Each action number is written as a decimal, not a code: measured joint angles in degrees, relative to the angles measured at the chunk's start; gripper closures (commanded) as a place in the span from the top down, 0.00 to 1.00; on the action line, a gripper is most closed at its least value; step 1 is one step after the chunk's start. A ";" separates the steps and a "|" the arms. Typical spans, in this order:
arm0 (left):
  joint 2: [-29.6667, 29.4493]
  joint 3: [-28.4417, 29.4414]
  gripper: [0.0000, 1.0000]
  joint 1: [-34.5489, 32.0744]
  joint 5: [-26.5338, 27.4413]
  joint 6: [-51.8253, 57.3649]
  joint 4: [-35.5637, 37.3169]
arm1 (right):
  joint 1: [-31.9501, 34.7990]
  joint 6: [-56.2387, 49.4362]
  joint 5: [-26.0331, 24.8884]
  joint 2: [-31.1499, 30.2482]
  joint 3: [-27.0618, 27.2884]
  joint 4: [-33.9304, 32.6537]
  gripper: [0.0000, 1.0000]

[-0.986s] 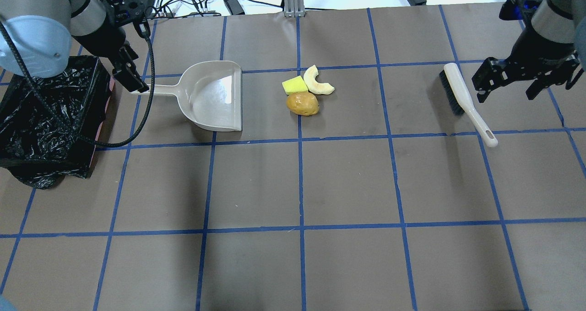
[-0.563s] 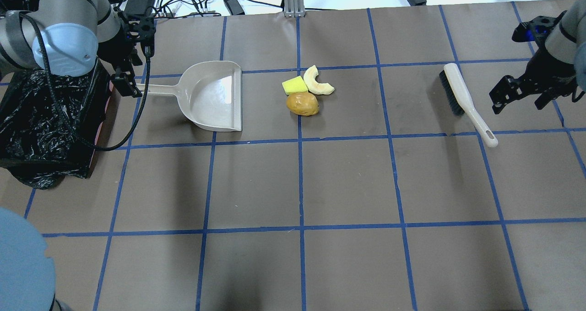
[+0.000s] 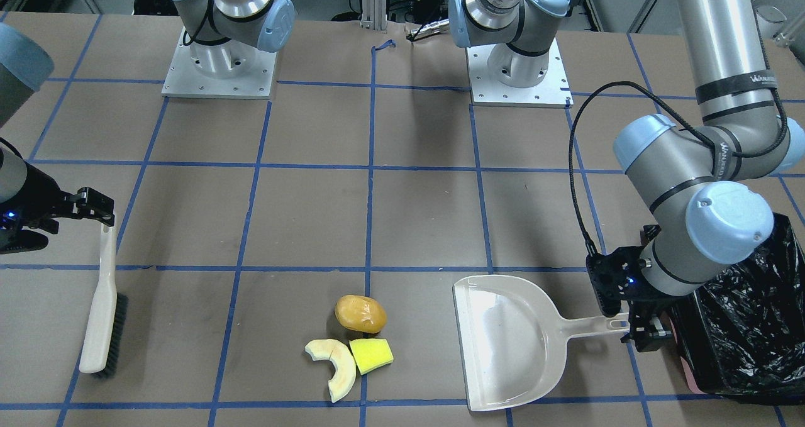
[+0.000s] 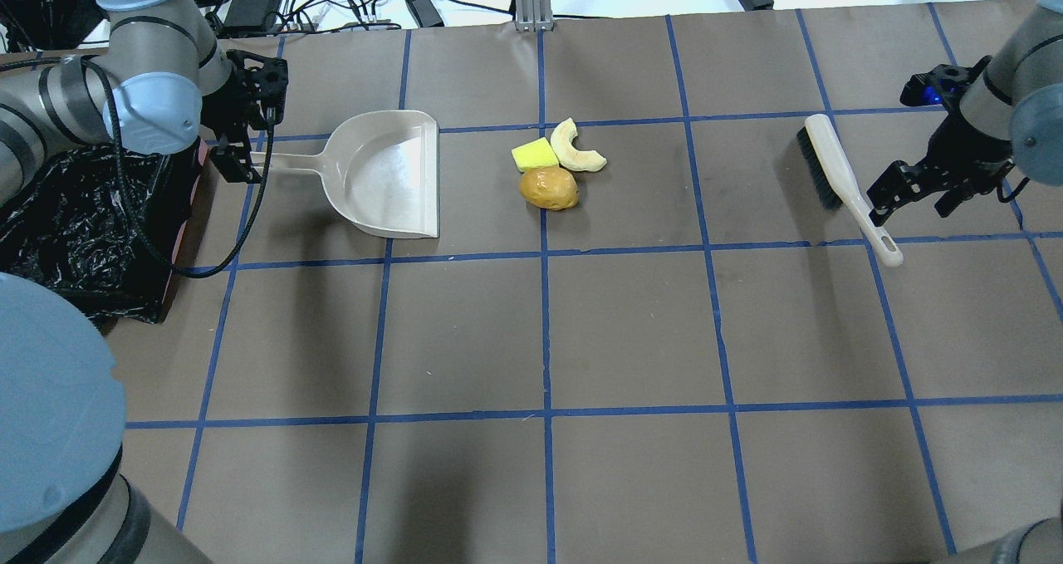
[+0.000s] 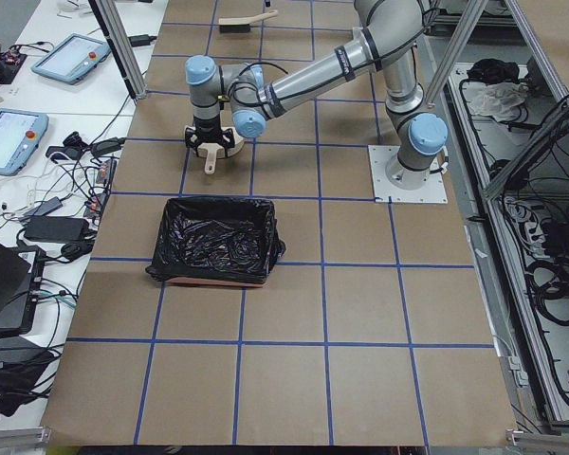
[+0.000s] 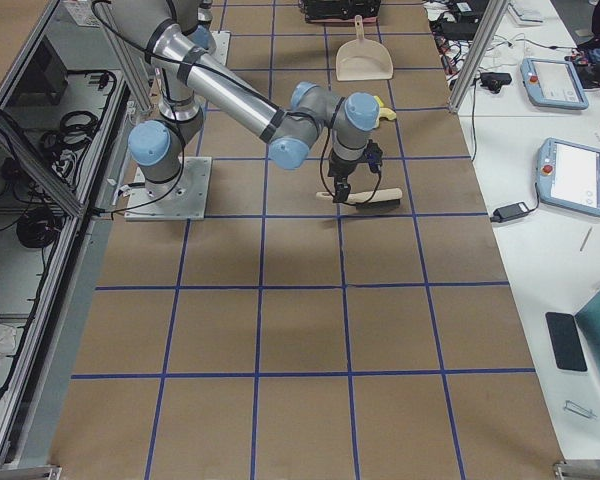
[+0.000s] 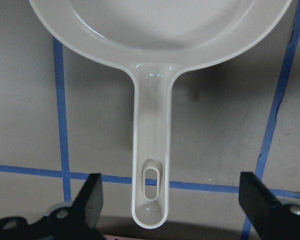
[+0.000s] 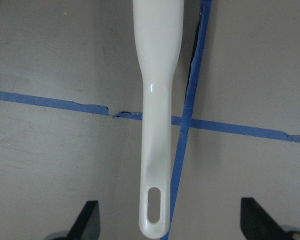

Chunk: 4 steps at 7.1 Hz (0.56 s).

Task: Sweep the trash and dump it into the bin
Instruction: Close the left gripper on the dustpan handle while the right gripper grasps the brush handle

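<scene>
Trash (image 4: 548, 183) untouched mid-counter (image 4: 631, 331), between brush (image 4: 840, 178) at right and dustpan (image 4: 390, 178) at left. Right pincer (image 8: 167, 205) and left pincer (image 7: 169, 180) newly lowered, spread wide astride the handle ends, gripping nothing. Bin (image 4: 83, 215) at far left. Tool pickup likely next.

The overhead camera looks forward and down from behind the robot. The front camera faces it, so the trash (image 4: 549, 188) sits at 12 o'clock in one and 6 o'clock in the other. End cameras view the worktop (image 5: 360, 313) from afar. Wrist cameras sit close over the dustpan (image 7: 150, 125) and brush (image 8: 157, 100) handles.

Clustered trash (image 4: 548, 183), black-lined bin (image 4: 83, 232) well apart
</scene>
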 measured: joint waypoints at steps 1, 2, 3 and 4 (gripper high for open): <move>-0.49 0.17 0.96 1.61 -2.71 1.85 0.38 | 0.21 -2.29 0.15 1.55 0.07 -0.47 1.00; -0.71 0.38 0.96 2.14 -3.91 2.70 0.56 | 0.43 -4.35 0.19 3.03 0.10 -1.14 1.00; -0.83 0.42 0.96 2.27 -4.46 2.67 0.58 | 0.76 -5.20 0.22 3.93 0.11 -1.69 0.93; -1.15 0.38 0.96 2.21 -4.84 1.72 0.57 | 1.28 -5.24 0.31 4.38 0.11 -1.96 0.92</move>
